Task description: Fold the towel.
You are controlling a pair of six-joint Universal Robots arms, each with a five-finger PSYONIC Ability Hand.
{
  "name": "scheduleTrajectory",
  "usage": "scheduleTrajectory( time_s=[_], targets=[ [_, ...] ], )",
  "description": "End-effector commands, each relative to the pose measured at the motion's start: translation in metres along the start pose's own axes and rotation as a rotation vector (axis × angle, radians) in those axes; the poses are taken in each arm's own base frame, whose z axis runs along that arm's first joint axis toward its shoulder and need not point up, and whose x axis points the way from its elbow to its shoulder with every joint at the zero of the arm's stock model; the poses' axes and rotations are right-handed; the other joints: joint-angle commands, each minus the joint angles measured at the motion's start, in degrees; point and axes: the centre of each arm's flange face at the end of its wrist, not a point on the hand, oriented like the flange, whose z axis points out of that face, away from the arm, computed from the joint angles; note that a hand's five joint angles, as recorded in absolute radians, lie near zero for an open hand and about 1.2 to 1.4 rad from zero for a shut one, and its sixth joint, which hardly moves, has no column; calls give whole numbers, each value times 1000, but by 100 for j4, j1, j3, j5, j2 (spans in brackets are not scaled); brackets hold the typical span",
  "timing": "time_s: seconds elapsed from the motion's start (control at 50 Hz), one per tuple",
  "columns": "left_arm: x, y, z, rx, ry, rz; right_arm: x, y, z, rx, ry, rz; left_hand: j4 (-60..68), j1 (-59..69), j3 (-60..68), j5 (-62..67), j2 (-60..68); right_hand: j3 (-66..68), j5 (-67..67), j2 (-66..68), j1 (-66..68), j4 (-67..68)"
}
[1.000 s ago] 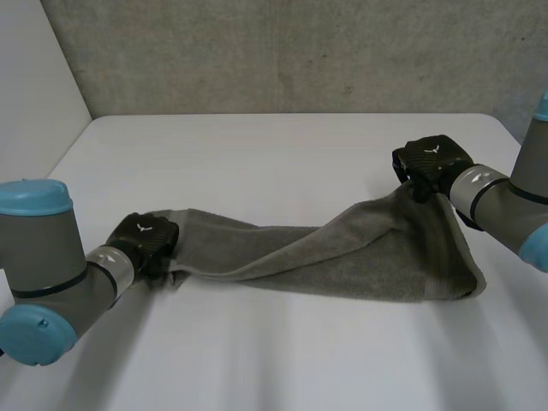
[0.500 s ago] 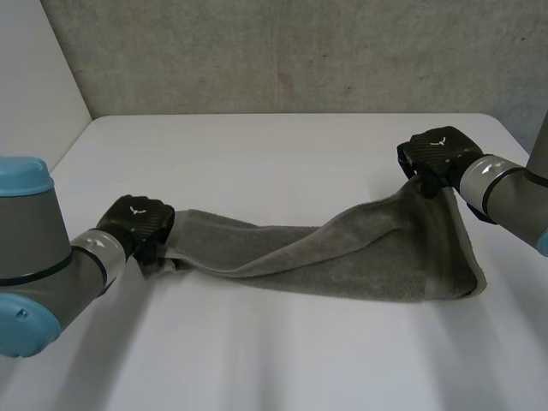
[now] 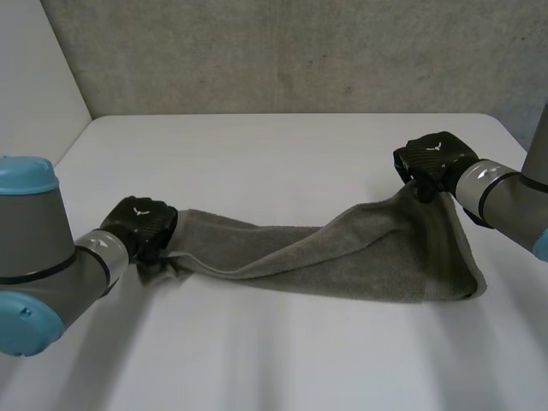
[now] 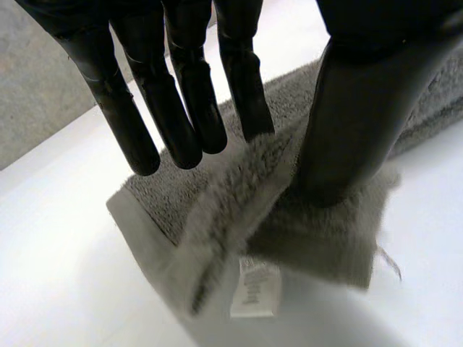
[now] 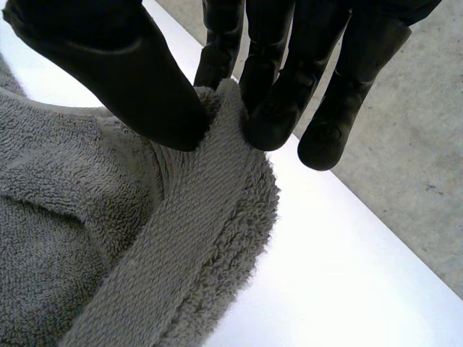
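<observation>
The left hand (image 3: 141, 224) sits low on the white worktop (image 3: 274, 154) at the left end of the grey towel (image 3: 342, 257). In its wrist view the left hand (image 4: 181, 87) has its fingers (image 4: 195, 123) straight and close together. The thumb (image 4: 354, 130) is dug into the towel (image 4: 318, 238) near a corner, and a raised fold of cloth is pinched between thumb and nearest finger. Just past the thumb, a small white tag (image 4: 253, 289) hangs from the towel's edge; its writing is too blurred to read.

From there the towel runs across the worktop as a twisted band and widens towards the right, where its near side lies on the surface.

The right hand (image 3: 432, 161) holds the towel's upper right corner lifted off the worktop, with the cloth sloping down from it. In its wrist view the right hand (image 5: 268, 72) squeezes the woven hem of the towel (image 5: 145, 238) between thumb (image 5: 123, 79) and fingertips. Each hand's back bears a small white emblem, not legible as writing.
</observation>
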Motion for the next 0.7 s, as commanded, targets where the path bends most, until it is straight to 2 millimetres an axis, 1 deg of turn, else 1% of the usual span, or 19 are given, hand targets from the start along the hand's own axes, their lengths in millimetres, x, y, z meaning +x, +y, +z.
scheduleTrajectory(
  time_s=[0.02,0.18,0.26,0.38,0.52,0.56,0.58,0.6,0.62,0.7],
  targets=[
    [1,-5,-1,7,4,9,0,0,0,-1,-1,1,-27,-20,-34,-15,-27,290,463,539,412,351],
    [1,-8,2,18,2,5,0,0,0,-2,-1,1,23,30,16,36,23,290,463,539,412,351],
    [1,-6,3,12,4,6,0,0,0,-2,-1,1,40,47,33,53,41,290,463,539,412,351],
    [8,9,9,-37,29,6,-1,2,1,-7,-4,1,141,148,134,153,141,290,463,539,412,351],
    [11,16,11,-65,38,12,-2,5,1,-19,-11,6,562,568,555,574,562,290,463,539,412,351],
    [10,17,10,-87,44,8,-5,9,1,-53,-31,2,1366,1373,1359,1378,1366,290,463,539,412,351],
    [10,17,10,-87,44,8,-5,9,1,-53,-31,2,1369,1376,1362,1382,1369,290,463,539,412,351],
    [10,15,9,-97,48,9,-7,11,-1,-81,-46,-8,1835,1842,1828,1848,1836,290,463,539,412,351],
    [9,13,9,-108,53,12,-9,15,-3,-115,-69,-25,2889,2896,2882,2902,2890,290,463,539,412,351],
    [7,8,8,-126,60,29,-15,22,-6,-185,-119,-87,3015,3022,3008,3028,3016,290,463,539,412,351]
  ],
)
